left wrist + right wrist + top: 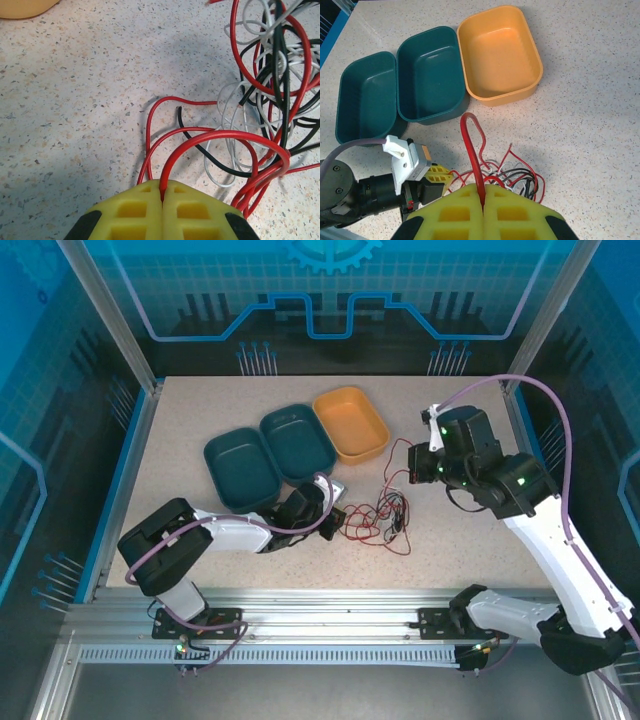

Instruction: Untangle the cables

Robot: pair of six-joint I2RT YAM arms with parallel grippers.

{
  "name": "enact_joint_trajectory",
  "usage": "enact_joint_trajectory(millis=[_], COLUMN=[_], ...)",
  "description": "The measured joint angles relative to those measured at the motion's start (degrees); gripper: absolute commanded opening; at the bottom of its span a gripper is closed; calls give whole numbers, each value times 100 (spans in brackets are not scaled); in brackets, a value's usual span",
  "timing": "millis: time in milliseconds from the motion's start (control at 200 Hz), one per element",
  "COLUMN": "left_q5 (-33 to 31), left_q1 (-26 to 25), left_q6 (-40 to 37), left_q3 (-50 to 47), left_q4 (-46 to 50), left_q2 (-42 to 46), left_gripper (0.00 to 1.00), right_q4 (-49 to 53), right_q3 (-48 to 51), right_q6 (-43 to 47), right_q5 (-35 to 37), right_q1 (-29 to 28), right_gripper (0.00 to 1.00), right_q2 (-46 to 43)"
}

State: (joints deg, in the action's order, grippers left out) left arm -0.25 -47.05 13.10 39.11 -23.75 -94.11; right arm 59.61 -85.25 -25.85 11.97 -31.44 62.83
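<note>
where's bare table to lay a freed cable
Bare: the near strip between the cable tangle and the table's front edge, and the far left corner beside the teal trays. Crowded: the middle, where left arm and right arm meet the tangle.

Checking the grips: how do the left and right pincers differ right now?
Left pincer sits low by the table, left of the tangle; right pincer hangs high above it. Left's red cable arcs low into the tangle; right's rises steeply. Both are shut on red cable.
</note>
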Motion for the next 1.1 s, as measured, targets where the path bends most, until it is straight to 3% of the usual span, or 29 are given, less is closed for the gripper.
enact_joint_trajectory(millis=[1101], left_q5=[-2], left_q1=[0], left_q6=[-4], left_q3=[-2], left_q4=[4], left_q2=[4], left_gripper=[0], right_q4=[1003], right_q3=[-3314], right_q6=[905], right_q5=[0], right_q1=[0], right_gripper=[0], right_q2=[911])
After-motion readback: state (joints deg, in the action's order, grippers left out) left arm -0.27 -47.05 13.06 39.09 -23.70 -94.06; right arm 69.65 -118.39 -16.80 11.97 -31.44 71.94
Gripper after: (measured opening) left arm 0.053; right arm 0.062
